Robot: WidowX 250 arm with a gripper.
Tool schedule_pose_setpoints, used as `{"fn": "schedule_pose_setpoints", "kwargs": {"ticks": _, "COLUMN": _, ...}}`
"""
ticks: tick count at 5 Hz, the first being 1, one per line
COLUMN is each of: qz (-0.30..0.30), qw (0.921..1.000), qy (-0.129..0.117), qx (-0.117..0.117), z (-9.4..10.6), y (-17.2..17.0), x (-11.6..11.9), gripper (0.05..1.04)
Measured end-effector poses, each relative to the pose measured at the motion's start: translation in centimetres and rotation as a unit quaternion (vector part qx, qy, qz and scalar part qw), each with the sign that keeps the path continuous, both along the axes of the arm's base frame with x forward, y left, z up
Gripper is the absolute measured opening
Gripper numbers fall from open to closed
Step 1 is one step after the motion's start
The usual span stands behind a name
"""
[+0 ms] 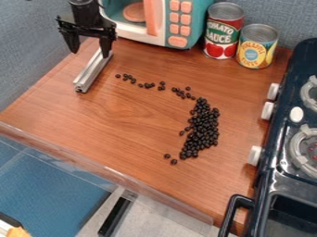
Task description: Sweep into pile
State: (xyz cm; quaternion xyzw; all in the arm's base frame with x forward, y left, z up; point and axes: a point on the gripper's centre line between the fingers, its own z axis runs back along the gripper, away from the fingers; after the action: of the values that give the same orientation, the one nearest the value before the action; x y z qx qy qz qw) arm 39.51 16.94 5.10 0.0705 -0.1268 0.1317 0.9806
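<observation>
We see black beads massed right of centre on the wooden table, stragglers trailing toward the metal bar. Above the bar at upper left, we find the gripper with fingers parted. Behind the beads stand two cans beside a toy microwave; a toy stove flanks them.

Brown tabletop under black pellets, cans, microwave
</observation>
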Motion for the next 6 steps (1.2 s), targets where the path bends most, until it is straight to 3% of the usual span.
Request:
{"fn": "schedule_pose_setpoints", "kwargs": {"ticks": 2, "qz": 0.001, "qw": 0.9999, "qy": 0.012, "qx": 0.004, "z": -1.5, "y": -0.2, "x": -0.1, "gripper": 1.0}}
{"fn": "schedule_pose_setpoints", "kwargs": {"ticks": 3, "qz": 0.005, "qw": 0.9994, "qy": 0.035, "qx": -0.001, "z": -2.2, "y": -0.3, "x": -0.7, "gripper": 0.952}}
{"fn": "schedule_pose_setpoints", "kwargs": {"ticks": 5, "qz": 0.019, "qw": 0.999, "qy": 0.04, "qx": 0.004, "z": -2.7, "y": 0.2, "x": -0.4, "gripper": 0.388}}
{"fn": "schedule_pose_setpoints", "kwargs": {"ticks": 6, "qz": 0.022, "qw": 0.999, "qy": 0.037, "qx": 0.009, "z": -2.8, "y": 0.2, "x": -0.4, "gripper": 0.372}}
